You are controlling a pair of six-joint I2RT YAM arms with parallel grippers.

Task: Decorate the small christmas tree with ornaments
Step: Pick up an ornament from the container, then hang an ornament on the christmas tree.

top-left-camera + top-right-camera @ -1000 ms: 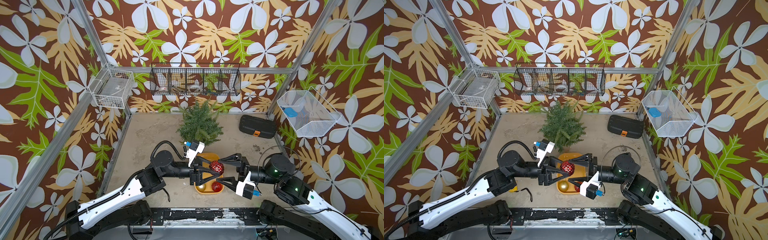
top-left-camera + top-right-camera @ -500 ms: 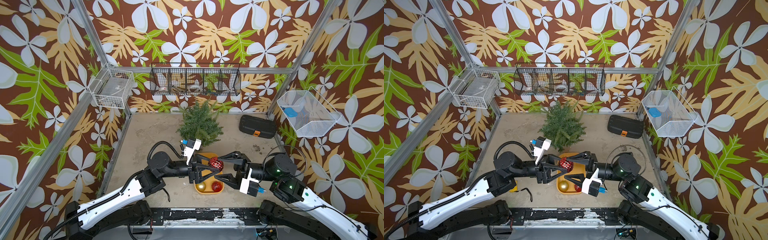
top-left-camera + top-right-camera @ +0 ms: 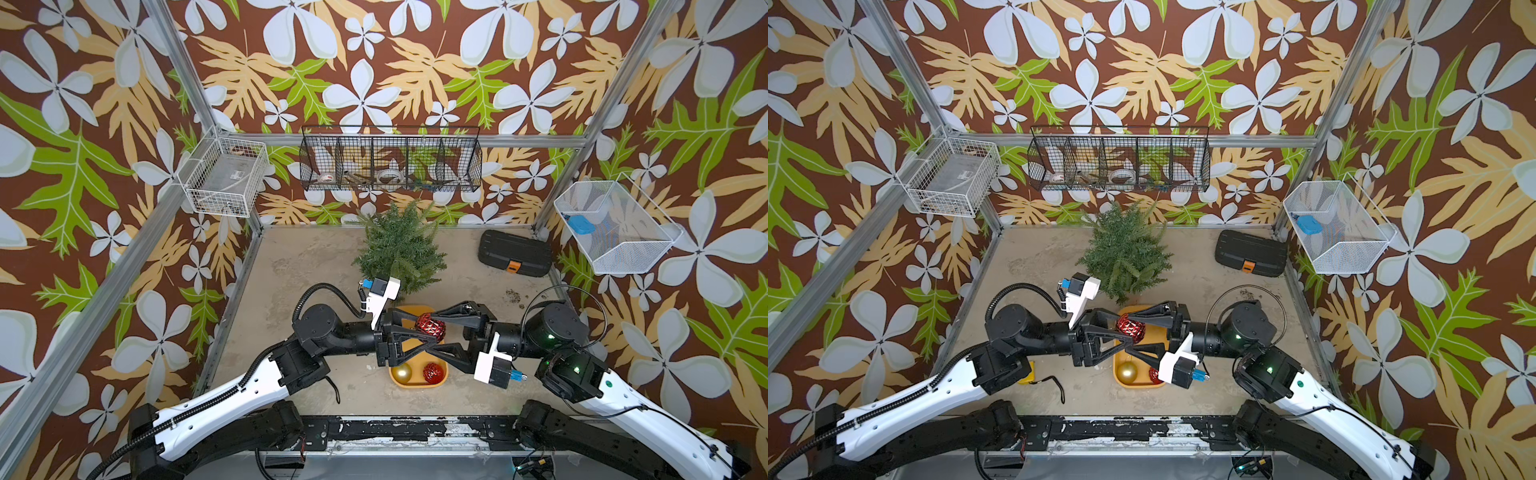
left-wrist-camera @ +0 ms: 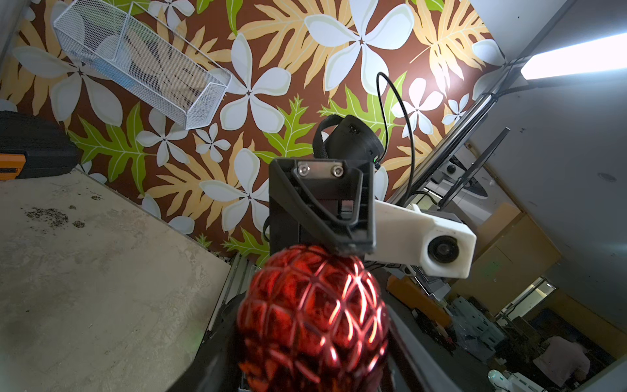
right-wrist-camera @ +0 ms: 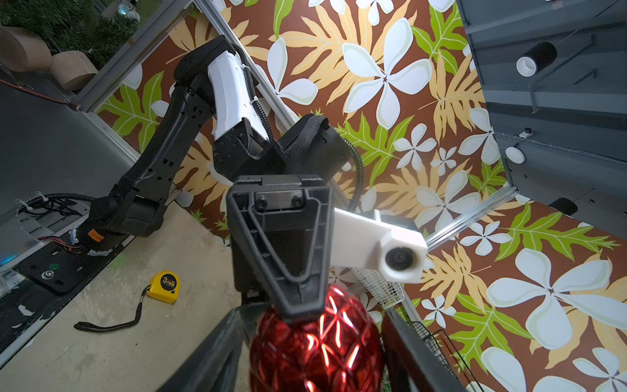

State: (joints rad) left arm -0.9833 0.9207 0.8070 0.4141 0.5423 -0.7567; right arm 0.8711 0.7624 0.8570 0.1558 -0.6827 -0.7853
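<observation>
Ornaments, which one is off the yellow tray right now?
The faceted red ornament held in jaws above the yellow tray; the gold ornament and the second red ornament lie in it.

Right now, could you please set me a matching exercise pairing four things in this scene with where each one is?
Things:
1. gold ornament
2. black case
3. small christmas tree
4. held red ornament

Places:
A. middle of the table, at the back
B. lying in the yellow tray
C. in the left gripper, above the tray
D. back right corner of the table

Pairs: 1-B, 2-D, 3-A, 4-C
</observation>
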